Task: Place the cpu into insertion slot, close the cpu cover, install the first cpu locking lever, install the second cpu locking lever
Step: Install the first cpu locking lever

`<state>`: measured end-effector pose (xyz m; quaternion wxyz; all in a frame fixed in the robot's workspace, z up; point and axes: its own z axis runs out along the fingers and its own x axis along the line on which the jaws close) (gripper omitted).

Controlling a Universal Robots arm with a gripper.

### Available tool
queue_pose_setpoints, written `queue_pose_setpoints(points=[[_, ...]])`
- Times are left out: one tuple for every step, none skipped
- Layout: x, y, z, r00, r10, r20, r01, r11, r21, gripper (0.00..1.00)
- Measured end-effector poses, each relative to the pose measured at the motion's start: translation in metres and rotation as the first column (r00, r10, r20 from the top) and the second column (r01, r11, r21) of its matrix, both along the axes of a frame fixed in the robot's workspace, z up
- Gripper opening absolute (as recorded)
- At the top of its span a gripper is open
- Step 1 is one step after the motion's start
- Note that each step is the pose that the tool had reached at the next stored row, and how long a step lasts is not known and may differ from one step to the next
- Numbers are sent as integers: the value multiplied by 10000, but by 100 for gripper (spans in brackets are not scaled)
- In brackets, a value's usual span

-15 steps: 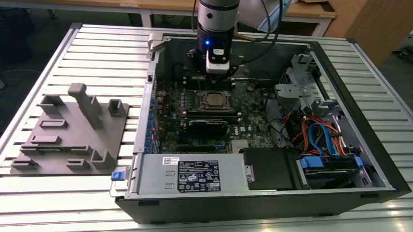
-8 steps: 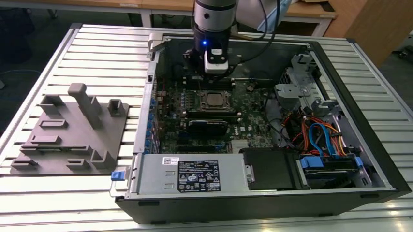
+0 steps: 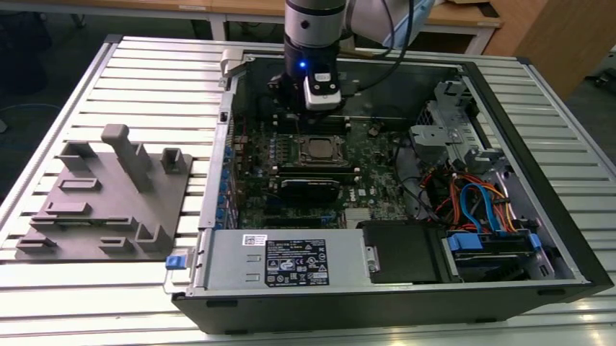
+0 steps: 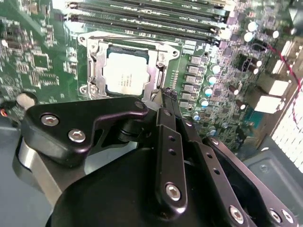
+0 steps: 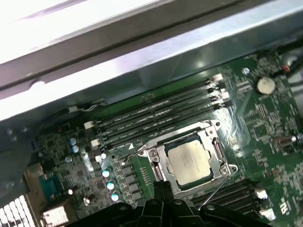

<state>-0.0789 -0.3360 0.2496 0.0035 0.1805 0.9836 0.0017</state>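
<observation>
Jaws: mine are together with nothing seen between them, tips just beside the cover's (image 4: 98, 61) edge.
Cpu (image 4: 125, 73): sits in the slot (image 4: 92, 87), silver top up.
Cover: lies flat around the cpu, so I judge it closed.
Lever (image 5: 215, 189): one thin wire slants out from the slot's corner in the first wrist view; I judge it not latched.
Other lever: I cannot tell.
Progress: seating and cover look done; locking is left.
</observation>
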Motion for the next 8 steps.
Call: queue_pose_setpoints(points=[[0,0,-1,9998,182,0,-182,9998,0,10],[0,0,-2,9994,359,1,-359,9994,1,10],[0,0,-2,9985,556,0,-556,9985,0,10],[0,0,-3,9973,736,0,-736,9973,-1,10],[0,0,-4,9958,913,1,-913,9958,0,10],[0,0,-4,9940,1091,1,-1091,9940,1,10],[0,0,-4,9919,1268,0,-1268,9919,0,10],[0,0,-5,9895,1448,0,-1448,9895,0,10]])
